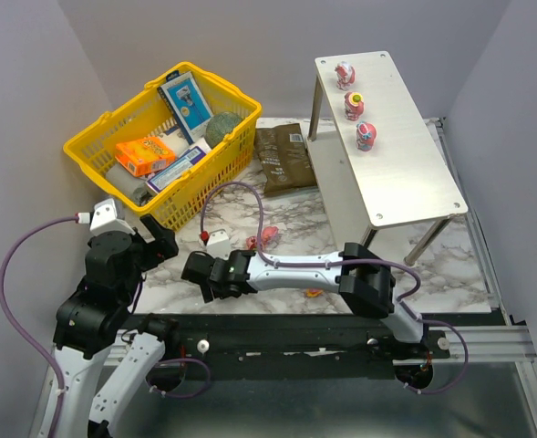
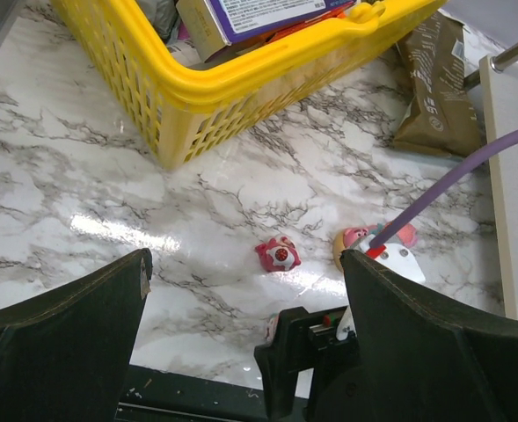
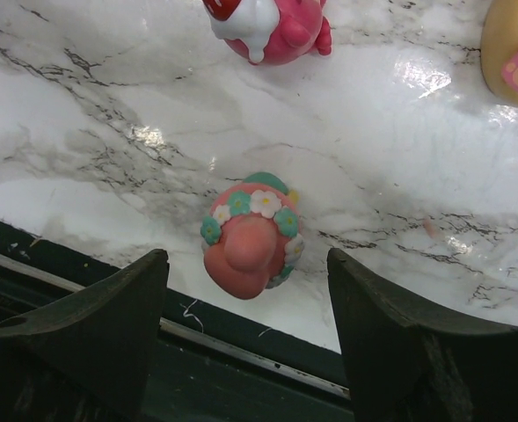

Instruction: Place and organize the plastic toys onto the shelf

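R gripper (image 3: 245, 257) spread wide, straddling pink flower-crown toy (image 3: 248, 233) at near edge of marble table (image 3: 109, 88), no contact. L gripper (image 2: 245, 264) also spread, empty. Three toys (image 1: 354, 105) sit on shelf (image 1: 405, 178) top board.

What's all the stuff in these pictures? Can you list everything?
Toys on the shelf: three, pink and red, in a row on the top board.
Toys on the table: at least three, pink and red; the flower-crowned toy lies by the near edge.
Shelf: one, silver-white, two boards, far right.
Basket: one, yellow, far left.
Groceries: several boxes and packets, mixed colours, inside the basket.
Packet: one, brown, flat between basket and shelf.
Table: one, white marble.
Left gripper: black, open, above the table near the basket.
Right gripper: black, open, over the flower-crowned toy.
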`<state>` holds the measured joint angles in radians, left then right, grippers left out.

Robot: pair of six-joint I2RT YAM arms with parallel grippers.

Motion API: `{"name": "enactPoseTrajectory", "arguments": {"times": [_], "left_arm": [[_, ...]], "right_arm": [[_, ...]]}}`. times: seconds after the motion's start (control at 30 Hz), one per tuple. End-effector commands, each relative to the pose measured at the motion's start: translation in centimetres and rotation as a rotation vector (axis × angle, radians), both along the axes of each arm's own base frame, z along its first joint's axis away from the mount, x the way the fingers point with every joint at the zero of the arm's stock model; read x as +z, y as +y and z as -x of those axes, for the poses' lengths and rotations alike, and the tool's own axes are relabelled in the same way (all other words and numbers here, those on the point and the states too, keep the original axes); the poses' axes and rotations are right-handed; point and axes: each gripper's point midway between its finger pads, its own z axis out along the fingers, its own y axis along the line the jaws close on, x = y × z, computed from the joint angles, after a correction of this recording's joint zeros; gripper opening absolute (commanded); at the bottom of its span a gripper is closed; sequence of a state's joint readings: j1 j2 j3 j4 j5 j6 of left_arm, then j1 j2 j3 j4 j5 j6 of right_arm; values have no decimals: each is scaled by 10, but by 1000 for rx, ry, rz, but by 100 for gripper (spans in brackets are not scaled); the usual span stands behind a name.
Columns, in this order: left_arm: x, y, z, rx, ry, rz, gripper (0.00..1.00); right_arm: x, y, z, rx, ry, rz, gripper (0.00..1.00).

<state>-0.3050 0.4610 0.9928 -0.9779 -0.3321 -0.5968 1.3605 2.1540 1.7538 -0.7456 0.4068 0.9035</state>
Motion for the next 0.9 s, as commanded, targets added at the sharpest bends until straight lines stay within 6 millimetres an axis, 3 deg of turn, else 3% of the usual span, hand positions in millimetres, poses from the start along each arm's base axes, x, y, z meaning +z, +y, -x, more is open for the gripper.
{"name": "enactPoseTrajectory", "arguments": {"times": [0.0, 0.27, 0.37, 0.4, 0.5, 0.63, 0.67, 0.73, 0.77, 0.87], "left_arm": [[1, -1, 3, -5, -2, 8, 99], [10, -5, 2, -29, -11, 7, 99], [13, -5, 4, -34, -18, 8, 99], [13, -6, 4, -38, -16, 7, 99], [15, -6, 5, -45, -21, 7, 99], [19, -10, 0, -65, -34, 4, 99], [21, -12, -1, -76, -38, 7, 99], [24, -15, -6, -86, -48, 1, 99], [27, -15, -8, -89, -55, 0, 99], [36, -17, -17, -85, -81, -8, 99]], "right_arm": [[-10, 3, -7, -62, -41, 13, 77], [-17, 5, -14, -51, -74, 42, 57], [-17, 5, -15, -48, -83, 47, 44], [-16, 5, -16, -45, -87, 47, 34], [-2, -1, -19, -44, -111, 49, 17], [50, -15, -26, -18, -186, 21, 1], [81, -16, -28, -7, -217, -21, 1], [109, -28, -30, 54, -258, 10, 1], [144, -30, -34, 51, -291, -30, 1], [186, -63, -38, 51, -347, 39, 1]]}}
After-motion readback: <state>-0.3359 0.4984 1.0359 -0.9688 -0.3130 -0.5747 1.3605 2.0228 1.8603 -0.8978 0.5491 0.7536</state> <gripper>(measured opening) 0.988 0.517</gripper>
